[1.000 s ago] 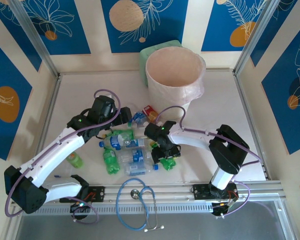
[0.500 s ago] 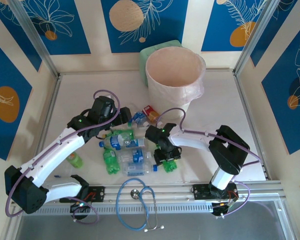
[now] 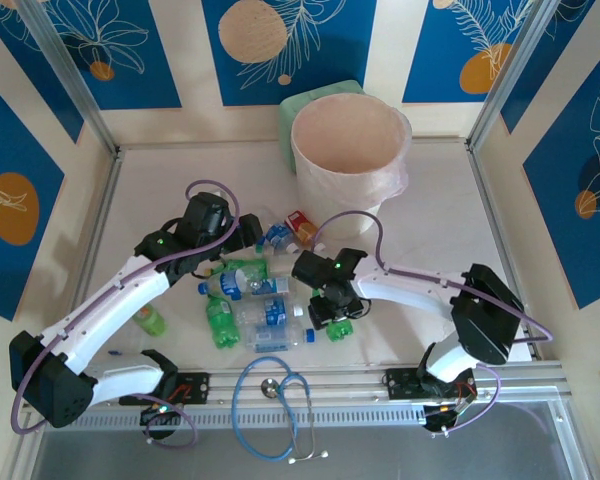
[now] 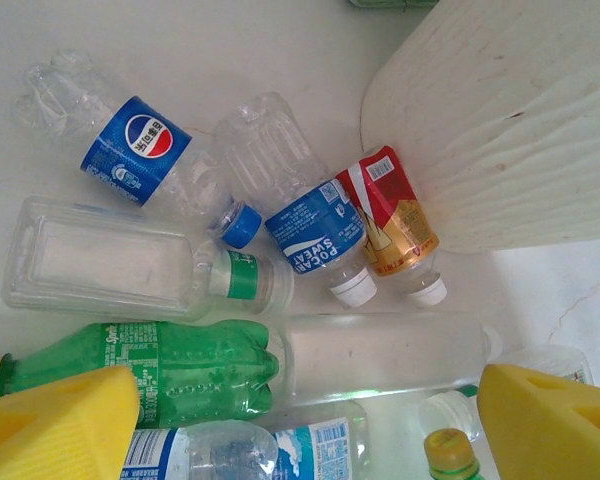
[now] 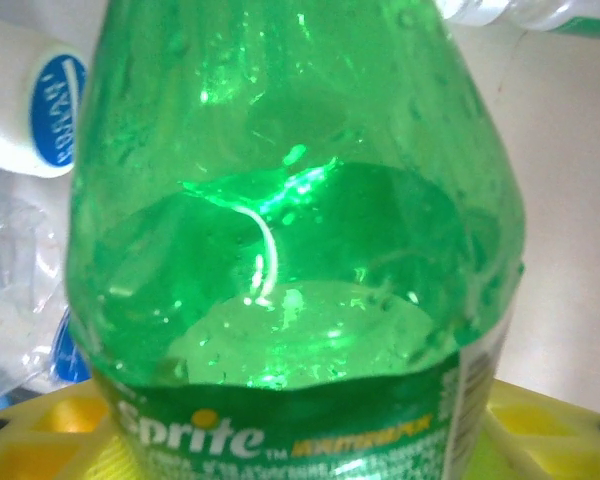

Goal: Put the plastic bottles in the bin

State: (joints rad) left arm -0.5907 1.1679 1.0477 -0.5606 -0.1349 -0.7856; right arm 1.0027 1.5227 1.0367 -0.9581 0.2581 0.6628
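Observation:
Several plastic bottles (image 3: pixel 265 290) lie in a heap in front of the cream-pink bin (image 3: pixel 340 190). My right gripper (image 3: pixel 335 320) is down at the heap's right edge, shut on a green Sprite bottle (image 5: pixel 300 220); its yellow fingers (image 5: pixel 50 440) press the labelled body on both sides. My left gripper (image 3: pixel 242 240) hovers open over the heap's far side, holding nothing. Below it lie a Pepsi bottle (image 4: pixel 135 140), a Pocari Sweat bottle (image 4: pixel 300 215), a red-labelled bottle (image 4: pixel 395 215), a green bottle (image 4: pixel 170 370) and a long clear bottle (image 4: pixel 380 355). The bin's wall (image 4: pixel 500 120) stands just beyond.
A pale green box (image 3: pixel 305 105) stands behind the bin. One green bottle (image 3: pixel 150 318) lies apart under the left arm. A blue-tubed stethoscope (image 3: pixel 275 395) rests on the front rail. Metal frame posts line both sides.
My right gripper's fingers have closed in on the green Sprite bottle, and that arm's elbow has swung out to the right. The left arm has stayed put.

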